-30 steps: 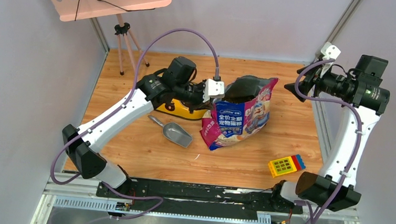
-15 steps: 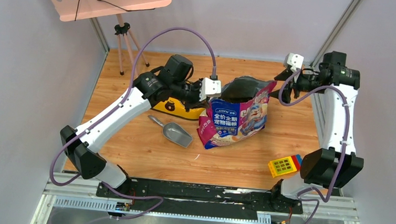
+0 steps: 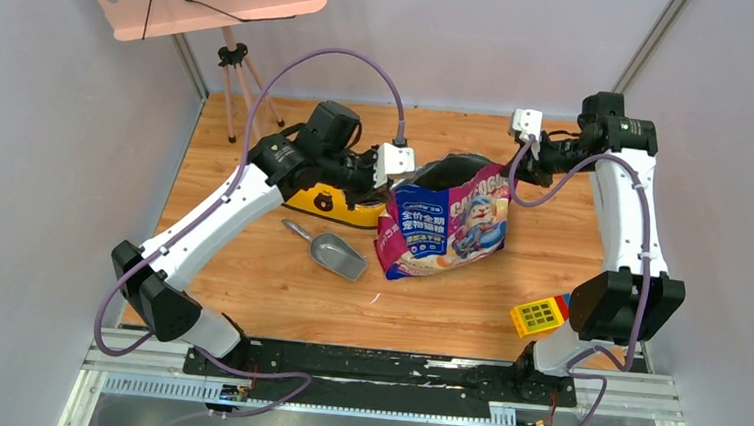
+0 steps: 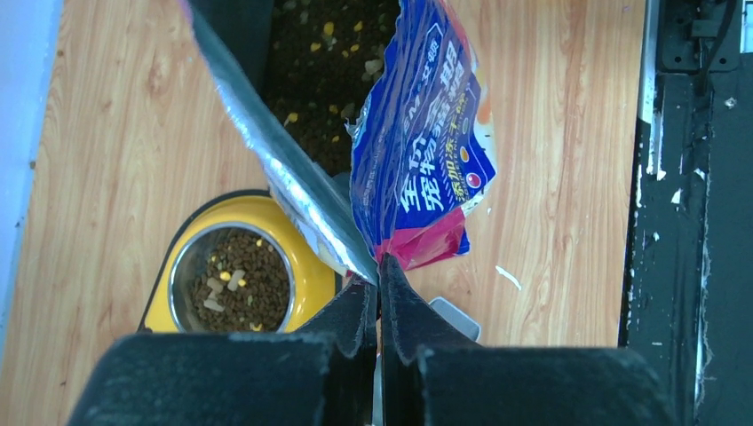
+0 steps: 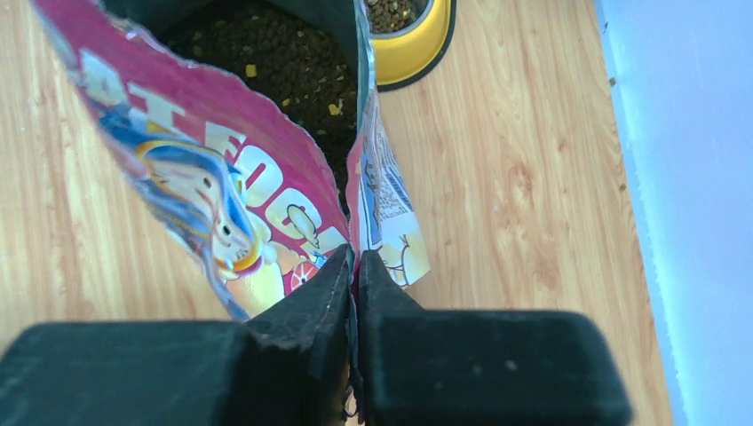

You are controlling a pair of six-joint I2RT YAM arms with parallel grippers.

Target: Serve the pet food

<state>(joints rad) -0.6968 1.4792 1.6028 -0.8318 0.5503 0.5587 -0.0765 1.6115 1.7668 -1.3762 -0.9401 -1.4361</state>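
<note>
The pet food (image 4: 320, 80) sits deep in the cat food bag (image 3: 447, 228), a dark heap of kibble with a few yellow bits, and a portion also lies in the steel bowl (image 4: 233, 277) of the yellow feeder (image 4: 311, 284) just beside the bag. The bag stands upright mid-table with its mouth gaping. The left gripper (image 4: 379, 284) has its fingers pressed together on the bag's left seam, foil lining showing. The right gripper (image 5: 352, 266) pinches the opposite seam the same way. With one grip at each side, the floppy film looks to be stretched open and steadied so the kibble can be reached or tipped towards the feeder. The metal scoop (image 3: 335, 253) lies loose on the wooden table (image 3: 248, 274), near the bag's front, with no gripper on it.
</note>
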